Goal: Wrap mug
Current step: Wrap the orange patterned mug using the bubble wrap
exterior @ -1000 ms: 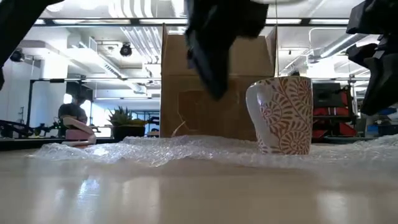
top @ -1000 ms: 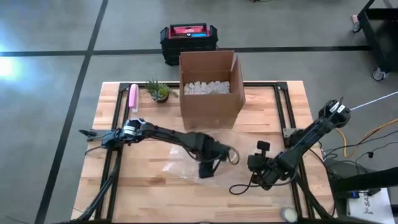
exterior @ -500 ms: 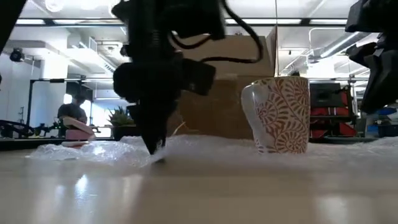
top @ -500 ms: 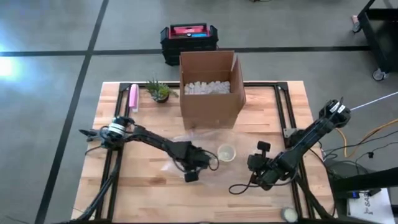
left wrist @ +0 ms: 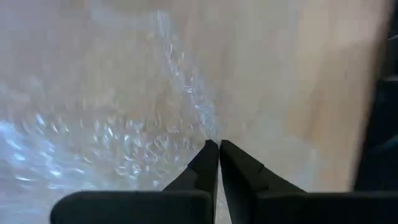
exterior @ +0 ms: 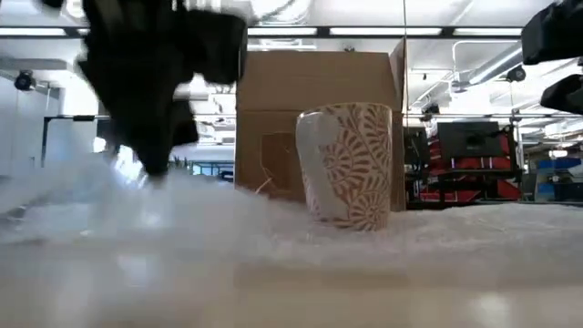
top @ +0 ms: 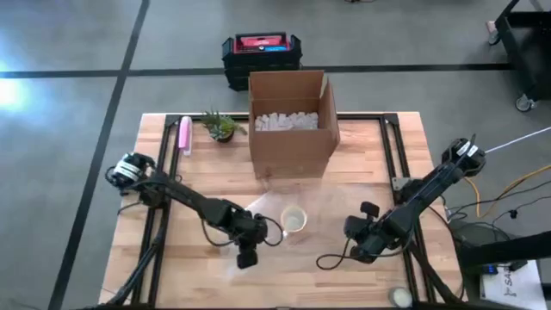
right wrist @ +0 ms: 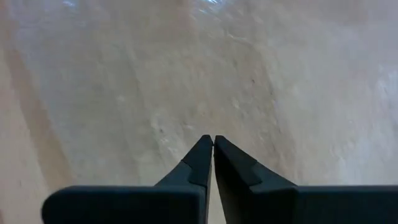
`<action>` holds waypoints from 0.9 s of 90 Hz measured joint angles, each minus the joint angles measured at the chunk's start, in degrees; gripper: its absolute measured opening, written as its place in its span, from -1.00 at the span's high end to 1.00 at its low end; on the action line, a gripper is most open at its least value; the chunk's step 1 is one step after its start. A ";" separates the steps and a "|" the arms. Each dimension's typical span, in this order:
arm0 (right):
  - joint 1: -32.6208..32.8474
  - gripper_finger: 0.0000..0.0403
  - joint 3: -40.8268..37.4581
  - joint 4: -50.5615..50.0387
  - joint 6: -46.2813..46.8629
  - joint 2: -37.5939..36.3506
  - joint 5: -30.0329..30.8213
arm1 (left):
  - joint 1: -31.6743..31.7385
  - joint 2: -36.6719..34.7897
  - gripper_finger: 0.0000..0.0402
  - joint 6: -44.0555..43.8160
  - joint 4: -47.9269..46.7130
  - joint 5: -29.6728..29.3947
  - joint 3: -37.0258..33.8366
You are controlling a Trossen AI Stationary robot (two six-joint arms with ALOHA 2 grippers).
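Note:
A white mug (top: 294,220) with a red-brown leaf pattern stands upright on a clear sheet of bubble wrap (top: 325,200) in the middle of the table; the low view shows both the mug (exterior: 349,164) and the sheet (exterior: 237,214). My left gripper (top: 247,257) is near and left of the mug, shut on the wrap. My right gripper (top: 356,250) hangs to the mug's right with its fingers shut (right wrist: 212,140). Whether it touches the surface below cannot be told. My left gripper pinches the bubble wrap's near-left edge (left wrist: 205,134) between its two fingertips, coming from above at a slant. That edge is raised off the table (exterior: 137,182). The rest of the sheet lies flat with the mug standing on it. One layer or several, I cannot tell.
An open cardboard box (top: 291,120) with white packing peanuts stands just beyond the wrap. A small plant (top: 220,127) and a pink object (top: 183,133) sit at the far left. Black frame rails (top: 398,155) run along the table's sides.
My left gripper has gone from beside the mug toward the table's near and left edges and dropped to the wrap. The wrap's near-left edge has been drawn along and lifted. The mug, still upright on the sheet, has slid toward the left and near edges.

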 joint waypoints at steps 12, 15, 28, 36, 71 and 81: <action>-2.89 0.82 -0.02 -8.14 8.87 0.00 -2.73 | 0.03 -3.28 0.99 0.45 -0.54 -1.74 -0.15; -3.41 0.75 -0.10 -9.75 10.37 0.00 -3.01 | 0.00 -4.09 1.00 0.71 -0.40 -1.85 -0.13; -6.13 0.37 -1.19 -12.52 13.21 -0.02 -3.23 | 0.01 -5.46 0.99 0.71 -1.15 -2.44 -0.42; -6.86 0.15 -2.31 -12.70 13.75 -0.02 -3.96 | -0.26 -5.95 0.98 0.71 -2.10 -2.44 -1.26; -6.49 -0.25 -4.99 -12.21 16.04 -0.02 -8.88 | -0.70 -5.15 0.70 -1.34 1.33 -1.67 -6.47; -4.79 -0.28 -5.03 -11.33 16.96 -0.02 -11.00 | -0.70 -5.15 0.45 -1.69 0.61 -1.14 -6.52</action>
